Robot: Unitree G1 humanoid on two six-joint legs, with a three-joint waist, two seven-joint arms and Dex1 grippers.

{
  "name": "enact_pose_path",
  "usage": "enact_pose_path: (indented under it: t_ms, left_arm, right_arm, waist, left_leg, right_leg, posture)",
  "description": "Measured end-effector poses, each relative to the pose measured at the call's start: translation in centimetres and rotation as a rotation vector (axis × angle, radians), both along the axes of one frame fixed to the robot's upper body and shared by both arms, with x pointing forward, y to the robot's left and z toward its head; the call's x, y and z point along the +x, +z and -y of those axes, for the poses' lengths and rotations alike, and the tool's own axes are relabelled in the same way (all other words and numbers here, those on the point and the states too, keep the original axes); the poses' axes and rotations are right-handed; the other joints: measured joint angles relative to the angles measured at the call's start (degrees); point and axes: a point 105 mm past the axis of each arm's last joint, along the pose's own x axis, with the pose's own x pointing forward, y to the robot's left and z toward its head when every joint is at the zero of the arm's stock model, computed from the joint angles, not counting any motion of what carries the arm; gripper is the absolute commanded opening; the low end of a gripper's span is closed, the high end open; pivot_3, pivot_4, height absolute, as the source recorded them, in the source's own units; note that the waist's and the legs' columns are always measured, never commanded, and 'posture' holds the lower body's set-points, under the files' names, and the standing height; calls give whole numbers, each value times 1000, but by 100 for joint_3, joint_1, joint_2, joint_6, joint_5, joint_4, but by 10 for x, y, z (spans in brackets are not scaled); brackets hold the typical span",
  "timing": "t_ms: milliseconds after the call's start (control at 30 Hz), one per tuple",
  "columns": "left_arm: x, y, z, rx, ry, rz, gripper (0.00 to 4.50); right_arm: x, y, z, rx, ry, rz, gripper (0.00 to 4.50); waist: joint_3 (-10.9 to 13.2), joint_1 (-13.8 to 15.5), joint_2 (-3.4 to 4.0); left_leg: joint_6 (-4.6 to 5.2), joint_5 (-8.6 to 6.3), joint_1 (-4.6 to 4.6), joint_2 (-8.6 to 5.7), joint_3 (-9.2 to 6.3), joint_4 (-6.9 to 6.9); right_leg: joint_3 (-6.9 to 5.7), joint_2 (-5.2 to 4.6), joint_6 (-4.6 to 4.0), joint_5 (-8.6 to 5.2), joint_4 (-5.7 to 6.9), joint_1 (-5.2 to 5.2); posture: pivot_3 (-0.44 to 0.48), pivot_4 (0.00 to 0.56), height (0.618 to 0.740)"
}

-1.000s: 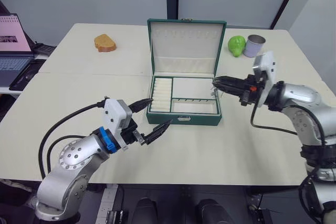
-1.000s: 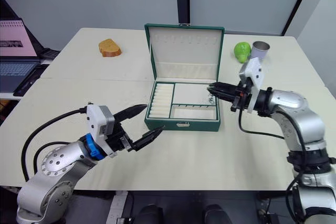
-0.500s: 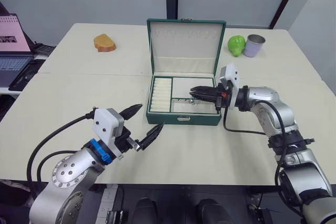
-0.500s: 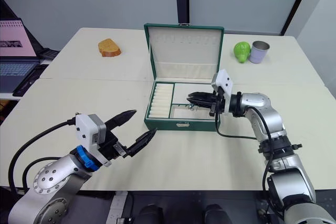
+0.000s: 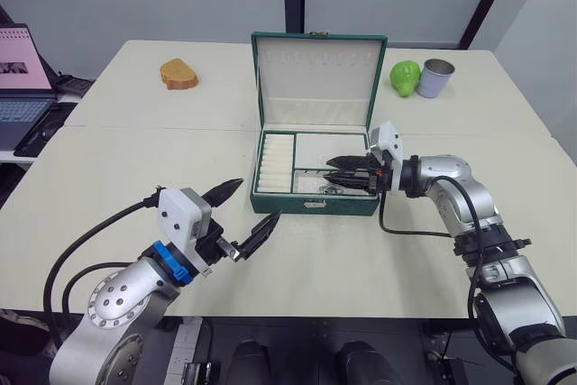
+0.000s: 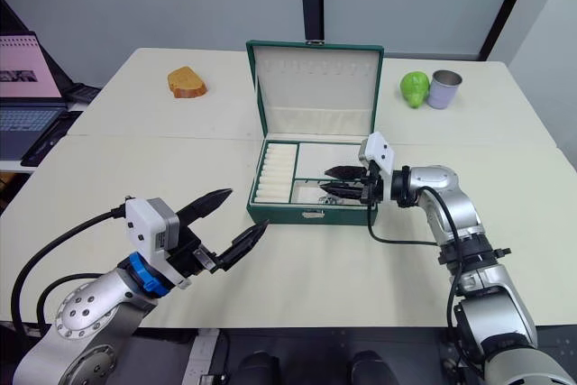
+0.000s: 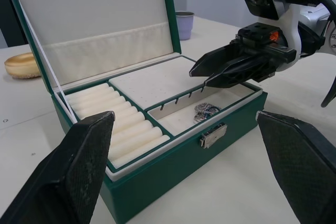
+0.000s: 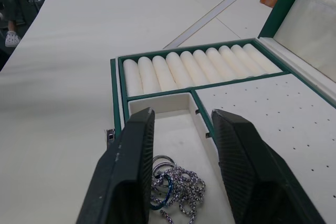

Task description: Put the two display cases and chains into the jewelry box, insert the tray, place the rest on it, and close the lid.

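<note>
right tool [image 6: 332, 181] now lower — parted over one ring cluster [image 7: 203, 111] in tray [image 7: 157, 109].

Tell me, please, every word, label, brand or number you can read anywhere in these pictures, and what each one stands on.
None can be read.
Laptop at the table's left edge: its pink screen bears a small dark patch, too small to read.
Jewelry box, its lid, the tin can and both grippers, left and right: no lettering shows.
</note>
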Motion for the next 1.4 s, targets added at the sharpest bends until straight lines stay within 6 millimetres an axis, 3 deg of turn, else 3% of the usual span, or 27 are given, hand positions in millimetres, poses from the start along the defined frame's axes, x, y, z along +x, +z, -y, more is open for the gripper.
enact_pose_path:
  t_ms: [200,300,500,667,833,1167,1400]
  left_arm:
    - [5,-1,-3,8,-20,-21,4500]
    - [6,-6,-9,23,-38,-59,4500]
    - [22,-14,-57,113,17,-146,4500]
    - [33,-6,-112,152,113,-176,4500]
    - [34,-17,-137,174,160,-227,4500]
    - [46,-15,-172,217,225,-222,4500]
    - [48,-14,-177,231,229,-217,4500]
  right_arm:
    - [-2,17,9,52,-34,18,4456]
    - [-4,18,25,71,-82,5,4456]
    - [-4,15,72,34,-233,-2,4456]
    - [-15,2,134,-36,-398,-48,4456]
    - [-27,-11,175,-113,-513,-59,4456]
    - [-39,-41,198,-144,-594,-118,4456]
    - [-41,-46,201,-155,-602,-129,4456]
  waist:
    - [0,9,0]
    - [0,23,0]
    - [4,23,5]
    - [13,34,17]
    - [13,28,18]
    - [16,28,22]
    - [17,28,24]
  left_leg:
    - [0,0,-1,-1,-1,0]
    - [0,0,-1,-1,-1,-1]
    - [0,0,-1,-2,1,-6]
    - [1,-1,-4,-6,10,-11]
    - [1,-1,-2,-3,12,-14]
    - [1,-1,-3,-3,14,-12]
    - [0,0,-2,-1,15,-12]
  right_leg:
    - [-1,0,0,0,-1,0]
    - [-1,0,0,0,-2,0]
    - [-1,0,0,0,-5,-3]
    - [2,-5,0,0,-24,-3]
    - [2,-2,0,0,-26,-3]
    - [4,-2,0,0,-24,-4]
    - [3,-1,0,0,-20,-4]
  posture:
    - [0,150,740]
    - [0,150,740]
    - [0,150,740]
    - [0,150,740]
    - [0,150,740]
    - [0,150,740]
    - [0,150,740]
